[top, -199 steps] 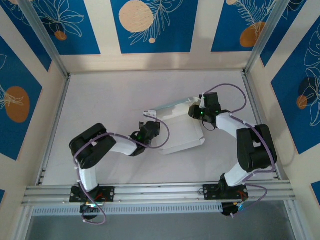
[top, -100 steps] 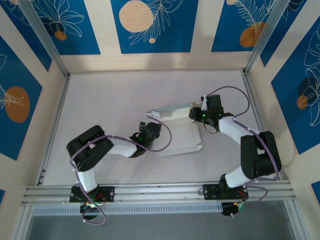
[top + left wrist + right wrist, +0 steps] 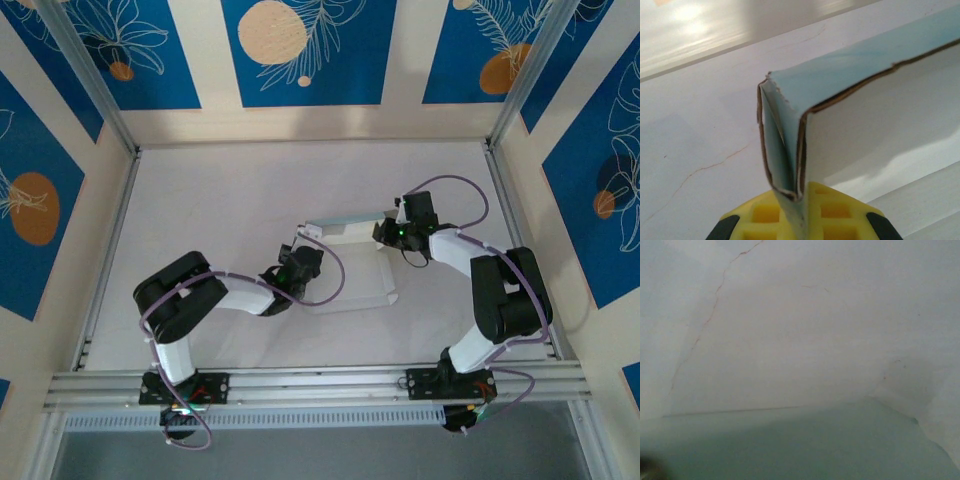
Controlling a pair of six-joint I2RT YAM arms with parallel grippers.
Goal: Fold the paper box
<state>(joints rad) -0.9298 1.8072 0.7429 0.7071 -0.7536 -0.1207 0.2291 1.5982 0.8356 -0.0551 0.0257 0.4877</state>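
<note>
The paper box, thin white card with raised edges, lies mid-table between the two arms. My left gripper is at the box's left corner. In the left wrist view its yellow pads are shut on a folded corner of the box, whose pale blue-green outer face and brown cut edges stand upright. My right gripper is at the box's far right corner. The right wrist view looks onto the white table top with a pale green flap below; its fingers are hidden there.
The white table is walled by blue-and-cream panels on three sides. Metal posts stand at the back corners. An aluminium rail with both arm bases runs along the near edge. Purple cables loop off both wrists.
The box's right side has shifted left and the box looks narrower. The right gripper moved slightly toward the near edge. The left gripper kept its hold on the left corner.
</note>
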